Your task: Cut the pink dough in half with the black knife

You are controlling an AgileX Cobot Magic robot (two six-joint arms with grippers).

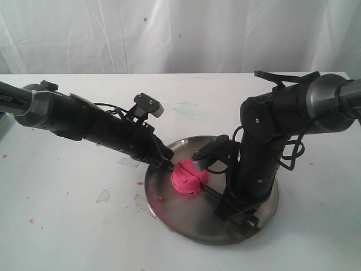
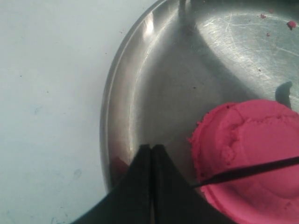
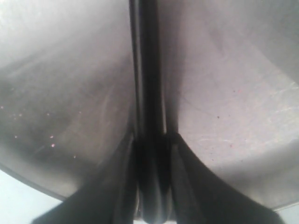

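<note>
Right hand [image 3: 152, 154] is clamped on the knife [image 3: 147, 70] handle, whose long axis runs from lower right toward frame centre across the plate [image 1: 186, 226]; its thin blade already lies over the dough [image 1: 189, 178] mound at mid-frame. Left hand [image 1: 167, 162], fingers pressed together and empty, sits at the plate's left rim just beside the dough, above the table [image 1: 67, 226]

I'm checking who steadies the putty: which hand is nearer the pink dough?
Left. The left hand sits shut at the plate rim right beside the pink dough; the right hand grips the black knife handle farther off.
</note>
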